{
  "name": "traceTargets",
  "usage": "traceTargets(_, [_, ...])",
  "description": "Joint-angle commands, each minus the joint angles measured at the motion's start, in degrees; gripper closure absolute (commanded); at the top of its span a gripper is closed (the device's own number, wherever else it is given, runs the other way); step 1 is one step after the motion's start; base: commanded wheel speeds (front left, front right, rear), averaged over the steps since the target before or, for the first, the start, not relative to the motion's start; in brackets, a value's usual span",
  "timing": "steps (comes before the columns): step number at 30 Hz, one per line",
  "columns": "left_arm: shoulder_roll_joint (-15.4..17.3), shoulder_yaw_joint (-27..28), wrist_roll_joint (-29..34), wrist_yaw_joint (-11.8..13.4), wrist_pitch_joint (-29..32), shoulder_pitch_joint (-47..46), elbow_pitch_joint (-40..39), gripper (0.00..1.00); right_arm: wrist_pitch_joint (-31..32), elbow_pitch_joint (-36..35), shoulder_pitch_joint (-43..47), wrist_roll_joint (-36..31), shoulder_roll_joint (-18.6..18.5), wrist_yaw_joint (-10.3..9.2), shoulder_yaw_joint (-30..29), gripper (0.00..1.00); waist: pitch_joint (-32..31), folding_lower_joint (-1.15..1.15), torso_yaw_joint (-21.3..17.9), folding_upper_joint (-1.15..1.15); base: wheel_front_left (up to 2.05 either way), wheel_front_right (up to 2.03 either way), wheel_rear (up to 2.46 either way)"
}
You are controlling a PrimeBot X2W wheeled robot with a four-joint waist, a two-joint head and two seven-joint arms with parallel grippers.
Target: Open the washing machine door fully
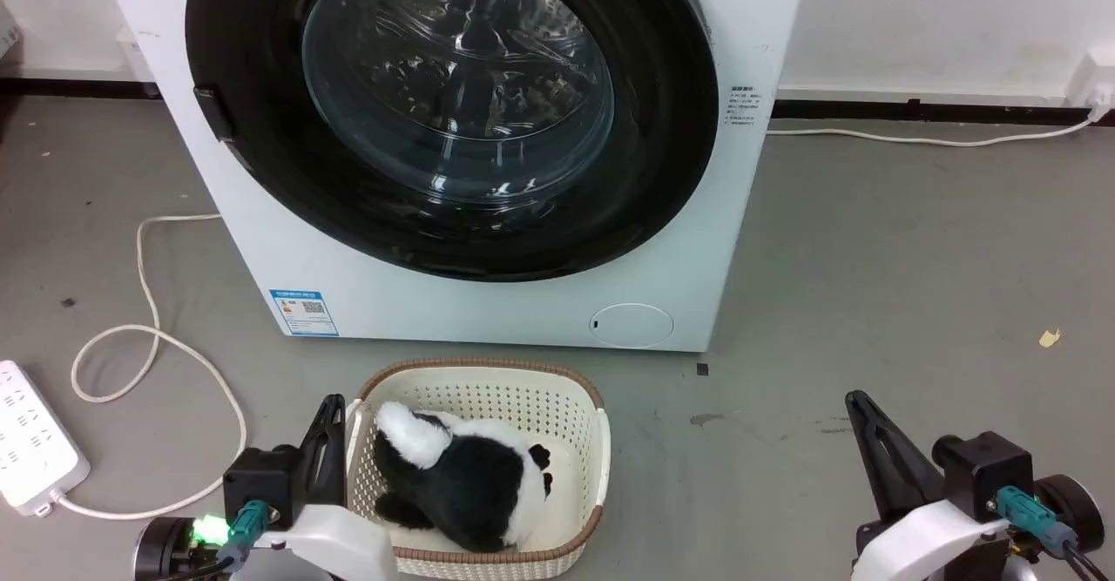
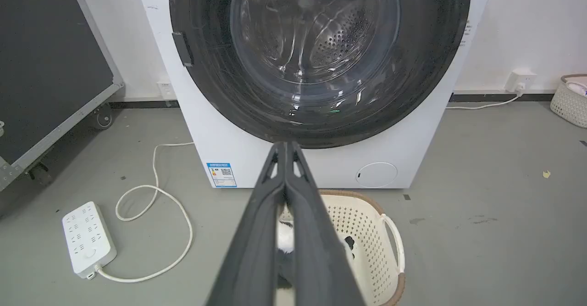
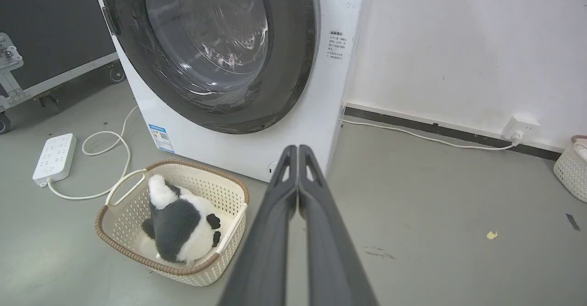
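— A grey concrete floor (image 1: 871,259) and a white wall (image 1: 915,15) were shown around a big white front-loading washing machine (image 1: 523,311). Where was the door found?

— The large round glossy black washing machine door (image 1: 671,128), with its bulging clear glass centre, was seen shut flush against the machine's front. None of the opening had been done.

— And the arms?

— The left gripper (image 2: 285,146) and the right gripper (image 3: 298,148) were held low, well apart from the door. On each, the two long dark fingers (image 2: 257,242) were pressed together on nothing. Between them, just before the machine, a cream perforated plastic basket (image 1: 488,365) was set, with a black-and-white plush toy (image 1: 462,476) lying in it.

— Which step was judged to be in hand?

— The approach, since nothing had been grasped. A small dark tab (image 1: 213,115) was noted on the door's left edge and taken for the handle. The next move was thought to call for fingers parted and a reach over the basket to that tab by the left arm. A pull swung outward toward the far side would then be needed, where a hinge was presumed but not seen.
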Motion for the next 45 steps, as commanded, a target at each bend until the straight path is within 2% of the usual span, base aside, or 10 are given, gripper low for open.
traceTargets(1, [0.0, 0.0, 0.5, 0.2, 0.0, -0.7, -0.2, 1.0, 0.0, 0.1, -0.7, -0.4, 0.3, -0.04, 0.0, 1.0, 0.0, 0.0, 0.0, 0.0, 0.0, 0.0, 0.0])
traceTargets(45, [0.0, 0.0, 0.5, 0.2, 0.0, -0.7, -0.2, 1.0, 0.0, 0.1, -0.7, -0.4, 0.3, -0.04, 0.0, 1.0, 0.0, 0.0, 0.0, 0.0, 0.0, 0.0, 0.0])
